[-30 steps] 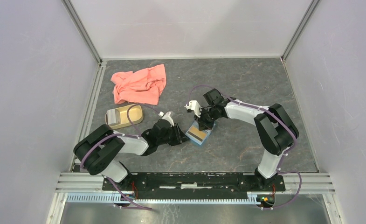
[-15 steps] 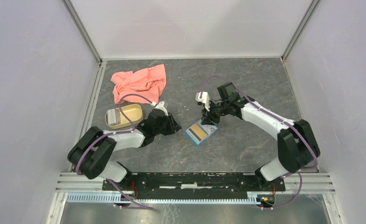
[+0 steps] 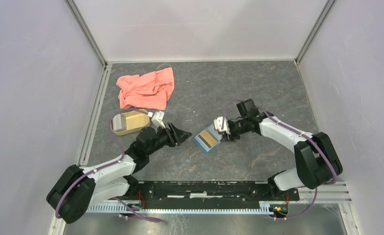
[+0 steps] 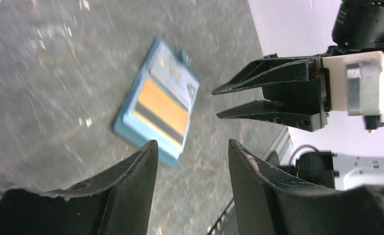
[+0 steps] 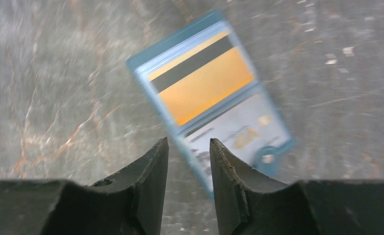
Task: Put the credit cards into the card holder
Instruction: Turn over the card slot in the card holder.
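Note:
The teal card holder (image 3: 208, 139) lies open and flat on the table between my two grippers. A gold-yellow credit card with a dark stripe (image 5: 204, 81) sits in it, and a pale card (image 5: 234, 129) is tucked next to it near the snap tab. No dark card shows. My left gripper (image 3: 186, 133) is open and empty just left of the holder (image 4: 143, 139). My right gripper (image 3: 224, 134) is open and empty just right of it, with fingertips (image 5: 163, 147) above the holder's edge (image 5: 175, 43). The right gripper also shows in the left wrist view (image 4: 214, 103).
A tan oval dish (image 3: 129, 122) stands to the left, close behind my left arm. A salmon-pink cloth (image 3: 146, 88) lies crumpled at the back left. Enclosure walls ring the grey stone-patterned table.
Both grippers have drawn back from the card holder. The left arm has lifted its gripper higher above the table. The right gripper has moved off to the holder's right. The holder lies free.

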`<state>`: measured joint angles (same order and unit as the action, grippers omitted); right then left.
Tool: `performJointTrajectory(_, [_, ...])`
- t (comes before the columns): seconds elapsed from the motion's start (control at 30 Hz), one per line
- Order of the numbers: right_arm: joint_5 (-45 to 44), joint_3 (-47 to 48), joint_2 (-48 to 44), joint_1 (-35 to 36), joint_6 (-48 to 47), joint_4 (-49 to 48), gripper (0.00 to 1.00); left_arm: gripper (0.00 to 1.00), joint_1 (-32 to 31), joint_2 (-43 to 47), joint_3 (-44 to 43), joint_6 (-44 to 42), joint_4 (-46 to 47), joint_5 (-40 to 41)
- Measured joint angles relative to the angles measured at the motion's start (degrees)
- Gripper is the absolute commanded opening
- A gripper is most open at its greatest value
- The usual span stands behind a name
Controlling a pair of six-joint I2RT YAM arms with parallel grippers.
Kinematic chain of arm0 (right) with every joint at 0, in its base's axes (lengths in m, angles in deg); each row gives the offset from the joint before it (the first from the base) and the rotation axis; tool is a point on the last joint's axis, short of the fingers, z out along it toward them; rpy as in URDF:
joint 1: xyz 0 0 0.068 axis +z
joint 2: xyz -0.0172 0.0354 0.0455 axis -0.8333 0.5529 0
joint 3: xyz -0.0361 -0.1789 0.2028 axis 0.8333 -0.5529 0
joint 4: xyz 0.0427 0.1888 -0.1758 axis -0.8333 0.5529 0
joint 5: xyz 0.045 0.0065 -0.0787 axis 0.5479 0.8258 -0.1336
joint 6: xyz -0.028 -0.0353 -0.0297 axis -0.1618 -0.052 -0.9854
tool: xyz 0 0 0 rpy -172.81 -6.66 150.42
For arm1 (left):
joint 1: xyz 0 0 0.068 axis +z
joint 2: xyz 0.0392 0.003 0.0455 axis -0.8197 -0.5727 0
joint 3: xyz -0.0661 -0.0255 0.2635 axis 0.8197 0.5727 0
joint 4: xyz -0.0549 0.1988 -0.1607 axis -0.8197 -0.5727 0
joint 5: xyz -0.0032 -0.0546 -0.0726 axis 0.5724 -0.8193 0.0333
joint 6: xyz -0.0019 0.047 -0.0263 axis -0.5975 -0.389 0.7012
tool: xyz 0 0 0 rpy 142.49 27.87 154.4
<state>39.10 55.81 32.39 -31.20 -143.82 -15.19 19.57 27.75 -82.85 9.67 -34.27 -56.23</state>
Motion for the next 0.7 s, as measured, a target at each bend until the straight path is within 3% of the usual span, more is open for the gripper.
performJointTrajectory(0.1, [0.0, -5.4, -0.2, 0.0, -7.8, 0.5, 0.47, 0.61, -3.3, -1.6, 3.3, 3.9, 2.2, -0.1])
performJointTrajectory(0.23, [-0.2, -7.5, 0.0, 0.0, -9.8, -0.1, 0.43, 0.60, -7.7, -6.1, 3.3, 6.8, 5.2, 0.7])
performJointTrajectory(0.57, [-1.2, -1.1, 5.0, -4.0, -1.1, -2.2, 0.46, 0.58, -11.0, -19.3, 0.2, 11.8, 10.9, 4.4])
performJointTrajectory(0.7, [-2.5, 2.0, 7.5, -6.6, 4.4, -2.2, 0.45, 0.52, -11.9, -22.6, -1.2, 12.9, 12.5, 5.3])
